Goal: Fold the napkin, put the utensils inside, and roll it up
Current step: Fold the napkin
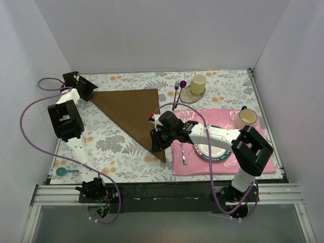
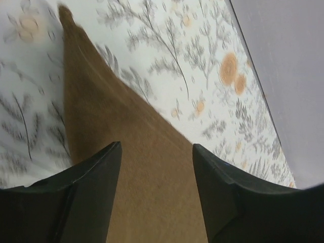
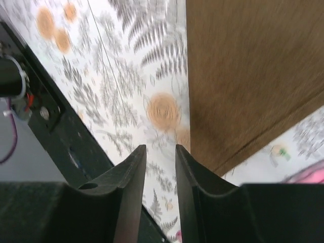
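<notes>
The dark brown napkin [image 1: 129, 109] lies folded into a triangle on the floral tablecloth. My left gripper [image 1: 88, 92] hovers at its far left corner. In the left wrist view that gripper [image 2: 154, 147] is open, and the cloth [image 2: 147, 172] lies below the gap. My right gripper [image 1: 156, 144] sits at the napkin's near tip. In the right wrist view it [image 3: 161, 148] is open by a narrow gap, with only tablecloth between the fingers and the napkin edge [image 3: 248, 76] just to its right. A purple fork [image 1: 176, 95] and a purple spoon [image 1: 182, 84] lie to the right of the napkin.
A pink placemat [image 1: 263, 152] at the right holds a plate [image 1: 215, 154], a silver spoon [image 1: 183, 154] and a mug [image 1: 247, 118]. A cream cup [image 1: 198, 83] stands on a coaster at the back. A teal spoon [image 1: 63, 171] lies near the front left edge.
</notes>
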Controlling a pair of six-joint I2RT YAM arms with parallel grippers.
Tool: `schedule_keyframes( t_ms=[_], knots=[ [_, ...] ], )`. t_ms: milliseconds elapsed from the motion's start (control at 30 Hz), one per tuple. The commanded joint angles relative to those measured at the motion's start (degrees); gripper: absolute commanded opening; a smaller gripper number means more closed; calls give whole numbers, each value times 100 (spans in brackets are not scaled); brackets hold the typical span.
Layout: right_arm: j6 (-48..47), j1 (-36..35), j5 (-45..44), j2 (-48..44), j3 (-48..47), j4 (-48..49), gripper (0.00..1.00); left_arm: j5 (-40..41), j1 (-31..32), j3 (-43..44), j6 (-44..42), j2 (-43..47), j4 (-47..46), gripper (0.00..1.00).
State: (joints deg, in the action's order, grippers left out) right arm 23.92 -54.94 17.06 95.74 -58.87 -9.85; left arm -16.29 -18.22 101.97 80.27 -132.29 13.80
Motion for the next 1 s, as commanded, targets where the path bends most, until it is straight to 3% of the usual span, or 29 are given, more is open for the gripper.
schedule_keyframes(
  t_ms=[0, 167, 267, 400, 500, 533, 633, 767, 867, 967],
  knots=[
    [-519, 229, -150, 409, -756, -342, 39, 178, 449, -572, -310, 1467, 254, 59],
    [-749, 291, -291, 980, -1074, -395, 43, 864, 951, -1896, -591, 2985, 351, 61],
    [-836, 291, -291, 1218, -1170, -457, 43, 1441, 1136, -2872, -487, 4065, 552, 68],
    [-898, 203, -430, 1009, -1021, -614, 44, 2725, 1171, -3892, -92, 5209, 1895, 72],
    [-1082, 80, -625, 560, -1074, -738, 57, 3700, 1137, -4395, 260, 6027, 2845, 72],
    [-1100, 71, -547, 394, -1135, -842, 60, 3895, 1119, -4501, 383, 6196, 3065, 77],
    [-1144, 71, -484, 165, -1240, -1018, 62, 3923, 873, -4922, 901, 6741, 3558, 78],
    [-1074, 71, -423, -55, -1162, -1125, 62, 4045, 408, -5083, 1577, 6630, 4538, 84],
    [-969, 71, -379, -328, -856, -1020, 62, 4766, 126, -4811, 2983, 6033, 5857, 84],
    [-907, 71, -431, -618, -548, -949, 62, 4636, -23, -5080, 3433, 6231, 5898, 89]
  ],
)
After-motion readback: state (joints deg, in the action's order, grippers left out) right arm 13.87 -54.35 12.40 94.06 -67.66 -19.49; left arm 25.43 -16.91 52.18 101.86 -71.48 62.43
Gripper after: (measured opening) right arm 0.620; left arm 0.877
